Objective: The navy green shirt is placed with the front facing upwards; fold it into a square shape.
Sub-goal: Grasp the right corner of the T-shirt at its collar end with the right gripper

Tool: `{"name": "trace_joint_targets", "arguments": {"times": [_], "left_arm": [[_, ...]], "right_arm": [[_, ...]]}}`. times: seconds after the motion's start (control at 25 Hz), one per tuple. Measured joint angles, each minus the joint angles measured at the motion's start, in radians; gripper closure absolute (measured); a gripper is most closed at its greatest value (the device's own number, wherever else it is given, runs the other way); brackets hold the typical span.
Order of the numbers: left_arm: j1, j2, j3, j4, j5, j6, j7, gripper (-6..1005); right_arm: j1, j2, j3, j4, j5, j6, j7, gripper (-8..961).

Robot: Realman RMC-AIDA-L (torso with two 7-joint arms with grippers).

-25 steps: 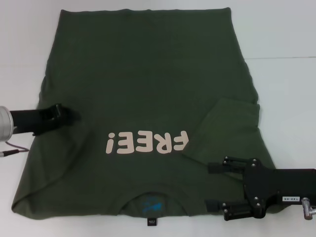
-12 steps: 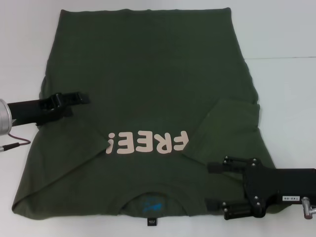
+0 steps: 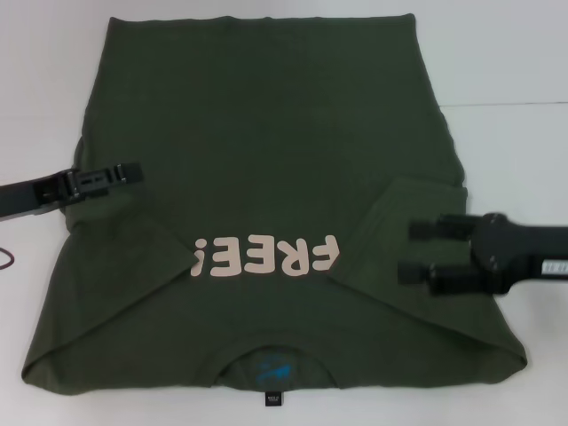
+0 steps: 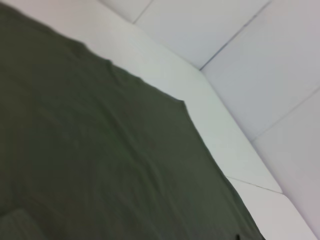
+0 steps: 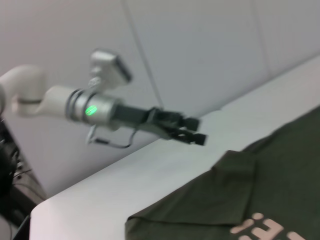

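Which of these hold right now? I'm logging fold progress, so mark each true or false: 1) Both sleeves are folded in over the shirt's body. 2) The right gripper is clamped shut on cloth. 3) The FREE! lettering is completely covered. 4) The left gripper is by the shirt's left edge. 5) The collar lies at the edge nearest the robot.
1) True: on the navy green shirt, both the left sleeve and the right sleeve lie folded inward.
2) False: the right gripper is open above the right sleeve, holding nothing.
3) False: the FREE! lettering shows between the sleeves.
4) True: the left gripper is there, holding nothing.
5) True: the collar is nearest.
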Motion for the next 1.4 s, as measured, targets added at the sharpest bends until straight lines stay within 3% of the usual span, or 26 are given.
{"name": "trace_joint_targets", "arguments": {"times": [0.16,0.28,0.52,0.72,0.96,1.24,1.4], "left_arm": [[0.013,-0.003,-0.012,-0.004,-0.022,0.004,0.071,61],[0.016,-0.004,-0.014,-0.016,-0.051,-0.001,0.115,62],[0.005,-0.005,-0.004,-0.024,-0.098,0.003,0.164,64],[-0.01,-0.002,-0.003,-0.024,-0.103,0.027,0.182,66],[-0.023,0.0,-0.003,-0.024,-0.104,0.031,0.192,70],[-0.037,0.003,-0.003,-0.024,-0.104,0.04,0.19,74],[-0.041,0.004,0.012,-0.024,-0.105,0.04,0.191,77]], "right_arm": [[-0.004,-0.007,0.001,-0.153,-0.019,-0.012,0.226,34],[-0.006,-0.024,0.004,-0.251,-0.045,-0.044,0.379,35],[0.038,-0.085,0.002,-0.287,-0.132,-0.107,0.698,37],[0.047,-0.091,0.007,-0.306,-0.268,-0.122,0.858,41],[0.047,-0.103,0.057,-0.29,-0.398,-0.137,0.947,62],[0.047,-0.173,0.121,-0.111,-0.404,-0.174,0.948,85],[0.04,-0.19,0.123,-0.059,-0.426,-0.15,0.95,99]]}}
